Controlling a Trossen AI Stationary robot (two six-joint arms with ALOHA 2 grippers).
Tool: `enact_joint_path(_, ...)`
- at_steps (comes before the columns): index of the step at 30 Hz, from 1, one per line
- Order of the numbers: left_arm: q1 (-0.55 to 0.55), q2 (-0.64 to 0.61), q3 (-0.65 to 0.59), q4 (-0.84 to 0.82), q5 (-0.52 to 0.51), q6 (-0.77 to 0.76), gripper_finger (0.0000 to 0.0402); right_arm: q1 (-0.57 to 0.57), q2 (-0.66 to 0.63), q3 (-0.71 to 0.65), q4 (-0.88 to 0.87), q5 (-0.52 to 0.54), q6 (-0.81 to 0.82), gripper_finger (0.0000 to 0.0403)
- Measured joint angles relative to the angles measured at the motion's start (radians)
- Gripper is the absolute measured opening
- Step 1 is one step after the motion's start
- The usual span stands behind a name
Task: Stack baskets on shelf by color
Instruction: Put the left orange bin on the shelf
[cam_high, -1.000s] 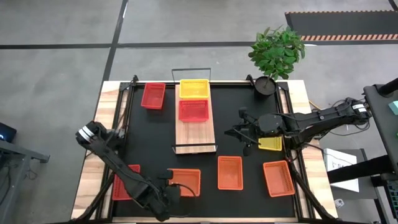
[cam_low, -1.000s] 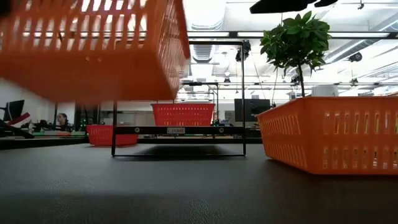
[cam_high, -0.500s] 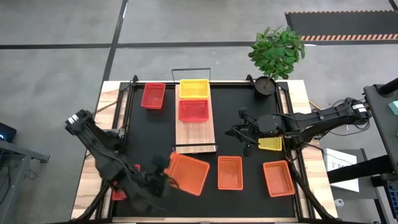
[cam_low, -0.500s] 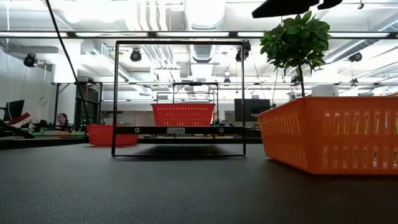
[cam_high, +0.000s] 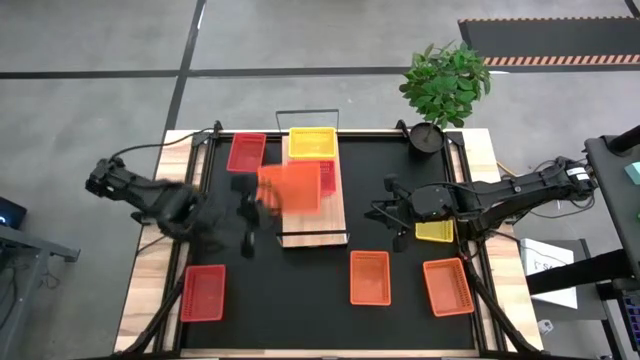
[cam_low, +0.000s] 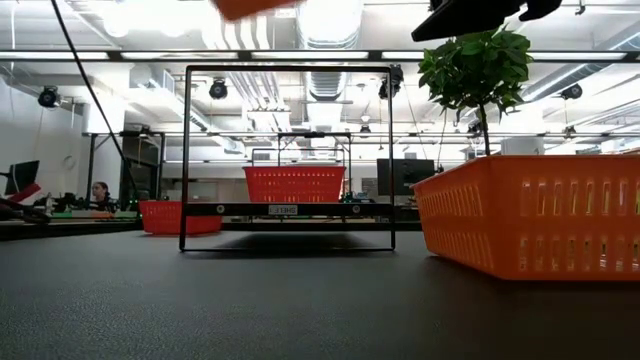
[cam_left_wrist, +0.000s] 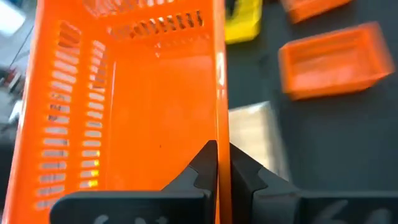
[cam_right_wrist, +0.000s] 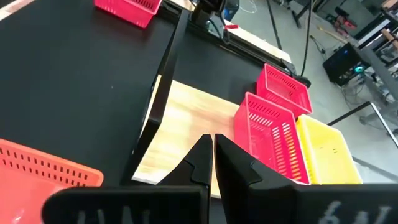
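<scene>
High view: left end effector (cam_high: 262, 203) clamped on an orange basket (cam_high: 290, 187) above the shelf (cam_high: 315, 222); right end effector (cam_high: 378, 211), fingers together, waits at the shelf's 3 o'clock; no writing is legible

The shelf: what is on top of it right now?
On the shelf sit a yellow basket and a red basket. The left gripper carries an orange basket above, covering part of the red one.
</scene>
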Motion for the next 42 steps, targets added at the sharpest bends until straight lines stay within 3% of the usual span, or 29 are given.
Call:
enact_joint_path(5,0.163,-0.032,-0.084,0.0,0.068,0.046,0.0,0.0,0.0,-0.011,0.0,0.0,-0.016,0.0009)
enact_joint_path(8,0.206,-0.035,-0.148,-0.002,0.151,0.028,0.0,0.0,0.0,-0.012,0.002,0.0,-0.008,0.0009)
enact_joint_path(11,0.207,-0.035,-0.215,-0.002,0.204,0.005,0.0,0.0,0.0,-0.016,0.001,0.0,0.009,0.0009)
enact_joint_path(21,0.208,-0.036,-0.348,0.027,0.23,-0.093,0.0,0.0,0.0,-0.072,0.059,0.0,0.032,0.0009)
enact_joint_path(31,0.198,-0.036,-0.402,0.076,0.4,-0.167,0.0,0.0,0.0,-0.08,0.063,0.0,0.093,0.0009)
enact_joint_path(42,0.199,-0.027,-0.493,0.255,0.411,-0.145,0.0,0.0,0.0,-0.082,0.063,0.0,0.095,0.0009)
